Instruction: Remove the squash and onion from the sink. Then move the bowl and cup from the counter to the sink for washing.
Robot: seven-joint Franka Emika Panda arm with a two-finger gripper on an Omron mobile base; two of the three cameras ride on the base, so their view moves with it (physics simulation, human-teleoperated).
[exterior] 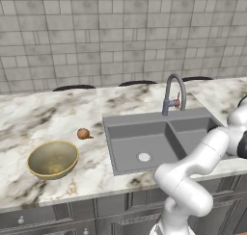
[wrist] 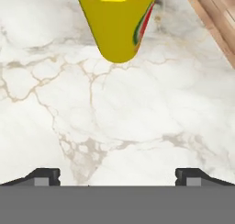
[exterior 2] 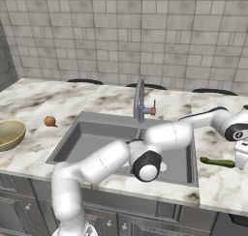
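The yellow cup (wrist: 114, 21) stands on the marble counter, ahead of my open gripper (wrist: 118, 177); nothing is between the fingertips (wrist: 46, 176) and they are well short of it. The slim green squash (exterior 2: 218, 162) lies on the counter right of the sink (exterior 2: 97, 148), close to my wrist (exterior 2: 236, 131). Left of the sink (exterior: 144, 133), the brown onion (exterior: 83, 133) rests on the counter beside the olive-gold bowl (exterior: 53, 159). The onion (exterior 2: 49, 121) and bowl (exterior 2: 8, 133) also appear at the left of the right base view. Both basins look empty.
The gooseneck faucet (exterior: 173, 92) rises behind the sink. My arm stretches across the right basin toward the right counter. The counter's edge, with wooden floor (wrist: 215, 16) beyond it, runs close to the cup's right in the hand view.
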